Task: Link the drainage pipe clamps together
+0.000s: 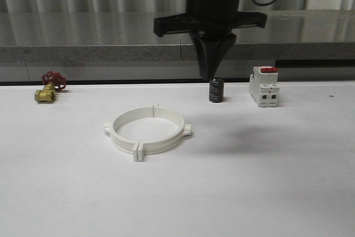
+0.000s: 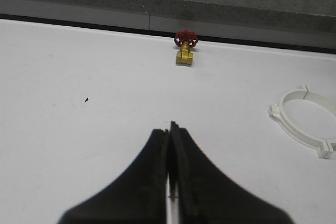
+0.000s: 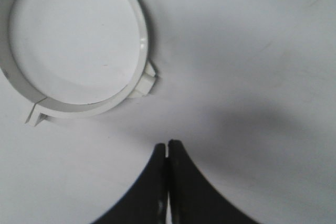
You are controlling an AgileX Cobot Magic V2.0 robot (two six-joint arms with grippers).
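Front view: the clamps [image 1: 147, 130] lie joined as one white ring on the tabletop [image 1: 266, 181], left of centre. A black arm hangs above, its right gripper [image 1: 209, 73] pointing down with fingers pressed together, empty. Behind stand a black cylinder [image 1: 216, 90], a white switch [image 1: 263, 87] and a brass valve [image 1: 49, 88].

Left wrist view: the left gripper [image 2: 170, 128] is clenched on nothing over bare tabletop; valve and ring lie well apart from it.

Right wrist view: the closed fingers [image 3: 159, 153] hover near the ring's tabs, not touching

No text, label, brand or number can be read on anything here.
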